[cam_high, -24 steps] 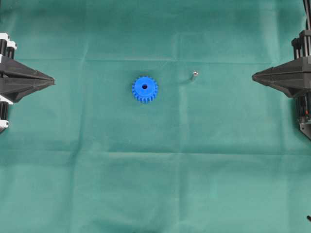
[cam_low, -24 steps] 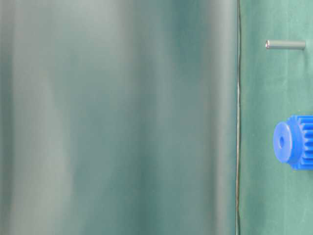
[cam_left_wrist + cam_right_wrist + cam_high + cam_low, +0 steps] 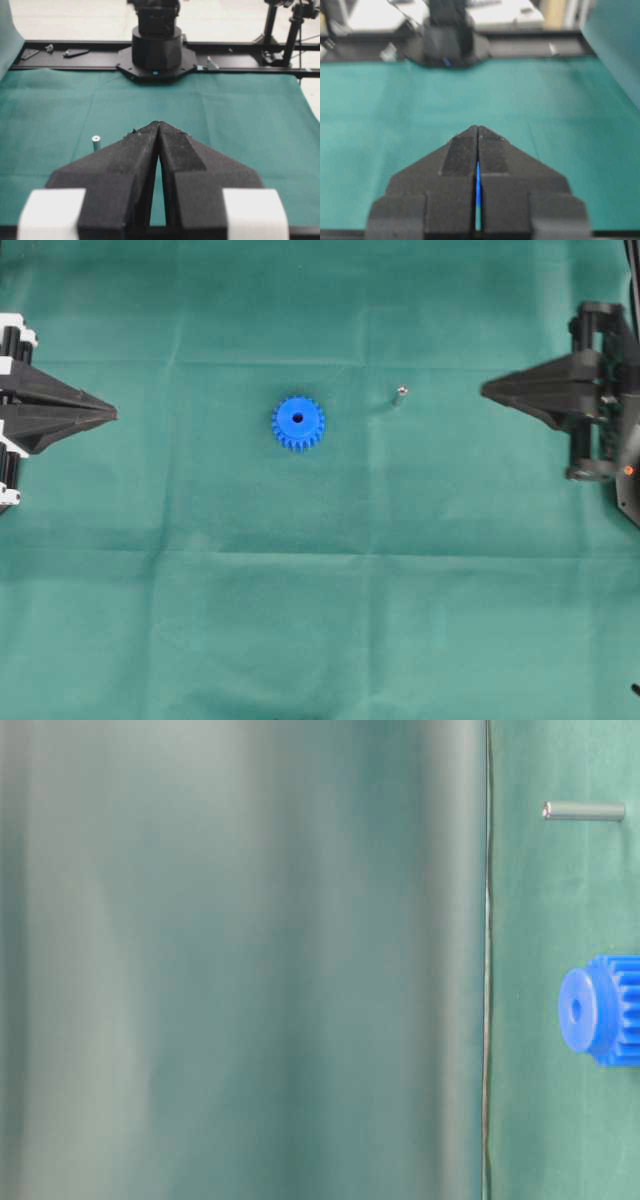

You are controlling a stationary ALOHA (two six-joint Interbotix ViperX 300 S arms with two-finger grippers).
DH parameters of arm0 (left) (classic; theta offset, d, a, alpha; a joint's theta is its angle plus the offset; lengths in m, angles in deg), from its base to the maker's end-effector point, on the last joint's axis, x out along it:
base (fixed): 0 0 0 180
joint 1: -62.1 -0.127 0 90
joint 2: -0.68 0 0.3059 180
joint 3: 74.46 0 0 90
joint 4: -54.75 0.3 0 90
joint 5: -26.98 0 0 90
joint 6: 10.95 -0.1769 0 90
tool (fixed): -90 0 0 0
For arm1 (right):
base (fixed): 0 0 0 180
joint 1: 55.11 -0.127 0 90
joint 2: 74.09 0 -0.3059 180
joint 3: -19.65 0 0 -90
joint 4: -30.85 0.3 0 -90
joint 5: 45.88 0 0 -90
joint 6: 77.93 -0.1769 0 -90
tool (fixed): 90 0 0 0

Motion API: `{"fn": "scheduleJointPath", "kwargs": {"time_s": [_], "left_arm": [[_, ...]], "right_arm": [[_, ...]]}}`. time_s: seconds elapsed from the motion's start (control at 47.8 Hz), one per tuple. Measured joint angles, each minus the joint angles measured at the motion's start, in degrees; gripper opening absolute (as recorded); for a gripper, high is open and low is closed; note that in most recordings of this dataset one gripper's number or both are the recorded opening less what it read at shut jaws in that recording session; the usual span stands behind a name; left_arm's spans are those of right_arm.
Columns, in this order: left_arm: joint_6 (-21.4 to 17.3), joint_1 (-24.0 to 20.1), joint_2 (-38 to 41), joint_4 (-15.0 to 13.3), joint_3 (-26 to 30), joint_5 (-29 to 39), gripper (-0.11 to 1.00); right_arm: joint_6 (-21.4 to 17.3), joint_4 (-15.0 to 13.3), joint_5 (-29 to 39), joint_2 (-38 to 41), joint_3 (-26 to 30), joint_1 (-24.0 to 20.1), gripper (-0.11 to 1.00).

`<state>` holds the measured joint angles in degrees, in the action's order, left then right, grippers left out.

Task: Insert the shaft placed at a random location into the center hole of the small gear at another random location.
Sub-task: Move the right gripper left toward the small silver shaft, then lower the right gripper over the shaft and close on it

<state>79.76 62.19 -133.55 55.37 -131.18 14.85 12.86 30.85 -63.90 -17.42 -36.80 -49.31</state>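
overhead view: the gear [image 3: 298,424] lies flat on the green cloth [image 3: 320,620] of the bench, its hole [image 3: 297,419] facing up. the shaft [image 3: 400,394] stands just to its right, apart from it. the left end effector [image 3: 108,413] and the right end effector [image 3: 488,390] are both clenched and hold nothing.

table-level view: the shaft [image 3: 584,811] and gear [image 3: 600,1010] are well apart.

left wrist view: the fingers [image 3: 135,155] meet at the tips; the shaft [image 3: 96,142] stands upright on the left.

right wrist view: the fingers [image 3: 462,155] are pressed together, and blue shows through the slit.

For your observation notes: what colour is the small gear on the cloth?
Bright blue; the small gear shows best in the overhead view.
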Motion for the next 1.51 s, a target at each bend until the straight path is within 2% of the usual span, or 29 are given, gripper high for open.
{"fn": "scheduleJointPath", "kwargs": {"time_s": [0.105, 0.251, 0.293, 0.418, 0.543, 0.878, 1.338, 1.421, 1.505], "left_arm": [[0.0, -0.1, 0.0, 0.0, 0.0, 0.3, 0.00], [0.0, -0.2, 0.0, 0.0, 0.0, 0.4, 0.00], [0.0, -0.2, 0.0, 0.0, 0.0, 0.4, 0.00], [0.0, -0.3, 0.0, 0.0, 0.0, 0.4, 0.00], [-0.1, -0.3, 0.0, 0.0, 0.0, 0.4, 0.00], [-0.1, -0.3, 0.1, 0.0, 0.0, 0.4, 0.00], [-0.3, -0.3, 0.1, 0.0, 0.1, 0.4, 0.00], [-0.2, -0.3, 0.1, 0.0, 0.1, 0.4, 0.00], [-0.3, -0.3, 0.1, 0.0, 0.1, 0.4, 0.00]], "right_arm": [[0.0, 0.1, -1.2, 4.2, -0.1, 1.7, 0.36], [0.0, 0.2, -5.6, 13.8, -0.1, 3.4, 0.82], [0.0, 0.2, -7.5, 16.1, -0.1, 3.6, 0.89], [0.0, 0.3, -13.0, 23.3, -0.1, 4.7, 0.79], [0.0, 0.6, -17.8, 30.1, 0.0, 6.2, 0.80], [0.0, 2.2, -24.3, 43.3, 1.1, 9.1, 0.80], [0.0, 2.5, -25.0, 49.2, 3.6, 9.1, 0.79], [0.0, 2.5, -25.1, 49.3, 3.7, 9.1, 0.76], [0.0, 2.5, -25.1, 49.3, 3.7, 9.1, 0.66]]}}
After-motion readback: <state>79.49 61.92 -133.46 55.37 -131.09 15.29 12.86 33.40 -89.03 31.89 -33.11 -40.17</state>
